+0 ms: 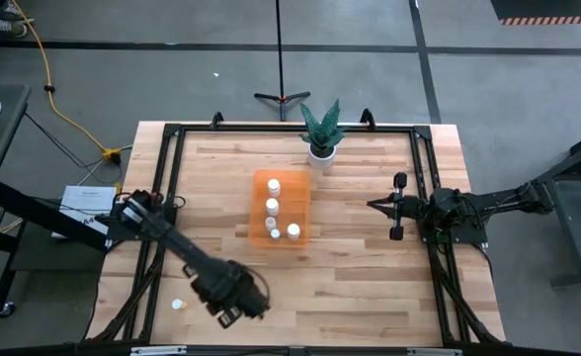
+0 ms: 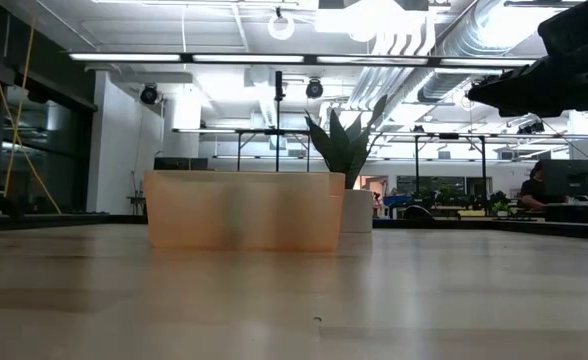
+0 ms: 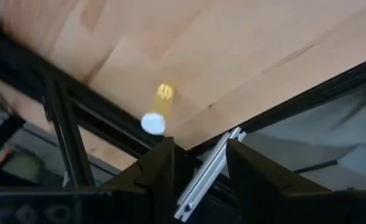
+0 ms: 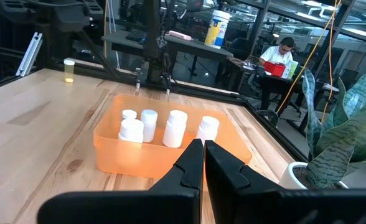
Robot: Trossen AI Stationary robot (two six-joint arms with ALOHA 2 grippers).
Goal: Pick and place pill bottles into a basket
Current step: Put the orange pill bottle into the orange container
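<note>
The orange basket [image 1: 282,208] stands mid-table and holds several white pill bottles [image 4: 174,127], all upright. One yellowish pill bottle with a white cap [image 1: 179,305] stands alone on the wood near the table's front left corner; it also shows in the left wrist view [image 3: 158,111] and the right wrist view [image 4: 69,70]. My left gripper [image 1: 239,314] hovers to the right of that bottle, open and empty [image 3: 201,165]. My right gripper [image 1: 373,205] waits to the right of the basket, shut and empty [image 4: 203,155].
A white pot with a green plant [image 1: 321,148] stands just beyond the basket's far right corner. A black frame rail [image 1: 162,198] runs around the tabletop. A person sits in the room beyond the table [image 4: 281,56]. Bare wood lies between the basket and the near edge.
</note>
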